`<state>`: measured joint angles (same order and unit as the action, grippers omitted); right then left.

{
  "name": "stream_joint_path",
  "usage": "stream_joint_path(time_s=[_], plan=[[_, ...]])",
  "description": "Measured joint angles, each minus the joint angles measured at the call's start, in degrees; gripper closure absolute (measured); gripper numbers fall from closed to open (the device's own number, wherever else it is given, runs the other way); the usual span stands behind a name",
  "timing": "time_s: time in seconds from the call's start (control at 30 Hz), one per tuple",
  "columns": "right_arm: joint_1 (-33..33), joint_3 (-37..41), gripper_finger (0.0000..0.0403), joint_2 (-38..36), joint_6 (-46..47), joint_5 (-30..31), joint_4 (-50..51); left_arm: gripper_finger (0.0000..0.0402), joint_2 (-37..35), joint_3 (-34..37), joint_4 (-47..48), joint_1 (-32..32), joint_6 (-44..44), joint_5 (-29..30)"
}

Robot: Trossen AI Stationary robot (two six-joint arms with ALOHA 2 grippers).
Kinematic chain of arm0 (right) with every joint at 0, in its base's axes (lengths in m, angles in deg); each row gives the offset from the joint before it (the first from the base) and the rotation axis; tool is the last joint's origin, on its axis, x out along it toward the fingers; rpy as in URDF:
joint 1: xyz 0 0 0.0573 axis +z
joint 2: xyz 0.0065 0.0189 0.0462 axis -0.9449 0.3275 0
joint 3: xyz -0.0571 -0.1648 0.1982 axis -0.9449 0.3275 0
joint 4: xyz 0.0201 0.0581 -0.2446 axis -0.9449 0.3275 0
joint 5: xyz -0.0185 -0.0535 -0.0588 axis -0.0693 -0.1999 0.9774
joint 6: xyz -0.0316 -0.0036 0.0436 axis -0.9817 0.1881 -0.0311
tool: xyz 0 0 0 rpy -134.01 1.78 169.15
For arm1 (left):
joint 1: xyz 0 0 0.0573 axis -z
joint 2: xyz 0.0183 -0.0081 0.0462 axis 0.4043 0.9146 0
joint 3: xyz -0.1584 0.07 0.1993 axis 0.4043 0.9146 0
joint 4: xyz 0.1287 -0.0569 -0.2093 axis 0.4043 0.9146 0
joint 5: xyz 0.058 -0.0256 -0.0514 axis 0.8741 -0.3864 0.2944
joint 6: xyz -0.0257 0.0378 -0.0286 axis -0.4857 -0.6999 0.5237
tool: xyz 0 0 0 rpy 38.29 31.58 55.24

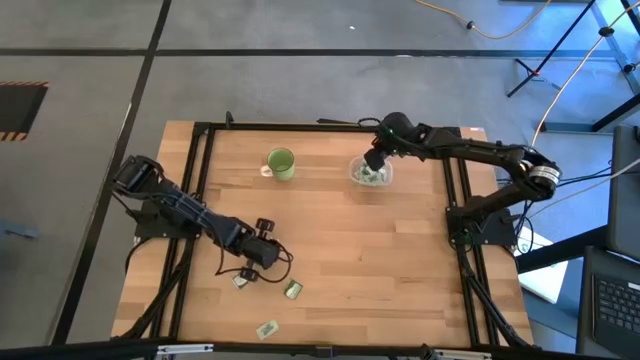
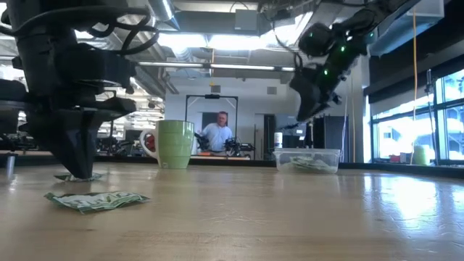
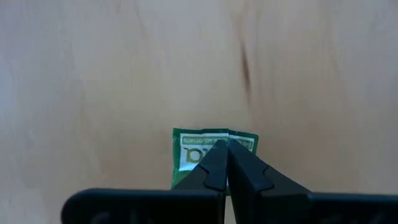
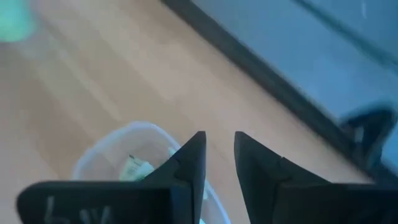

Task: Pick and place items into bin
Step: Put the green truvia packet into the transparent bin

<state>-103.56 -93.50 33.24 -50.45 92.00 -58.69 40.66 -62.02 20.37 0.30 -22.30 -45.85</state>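
My left gripper [image 1: 246, 274] is at the table's near left, pointing down, shut on a small green packet [image 3: 199, 149] that lies on the wood; it also shows in the low view [image 2: 76, 176]. Three more packets [image 1: 292, 290] [image 1: 267, 328] lie flat on the table nearby. The clear bin [image 1: 371, 174] stands at the far middle with several packets in it. My right gripper [image 1: 376, 158] hangs open and empty just above the bin [image 4: 124, 155]; its fingers [image 4: 193, 155] stand apart. My left gripper pinches the packet's middle [image 3: 208, 142] between its two shut fingertips. The fingers come from above, pointing down. The packet lies on the table under them, and its near part is hidden behind the fingers.
A green mug [image 1: 281, 163] with a handle stands left of the bin at the far side. Black frame rails run along the table's left [image 1: 190, 230] and right [image 1: 455, 200] sides. Bare wood lies between the two arms. A person shows far off in the room [image 2: 217, 130].
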Motion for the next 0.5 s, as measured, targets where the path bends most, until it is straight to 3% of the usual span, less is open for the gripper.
stream_joint_path(time_s=[0.1,0.33,0.5], plan=[[2.99,-0.02,0.0315,-2.57,-8.26,-1.53,-2.64,0.0399,-1.96,0.26,0.73,-0.23,0.06,0.10],[13.32,-0.02,0.0315,-4.08,-22.52,-19.50,-14.35,0.0399,-8.40,0.09,-5.13,-3.98,0.66,-0.35],[21.68,-0.06,0.0315,-3.40,-27.96,-21.25,-18.94,0.0399,-11.74,-0.01,-14.46,-9.45,-1.22,-8.45]])
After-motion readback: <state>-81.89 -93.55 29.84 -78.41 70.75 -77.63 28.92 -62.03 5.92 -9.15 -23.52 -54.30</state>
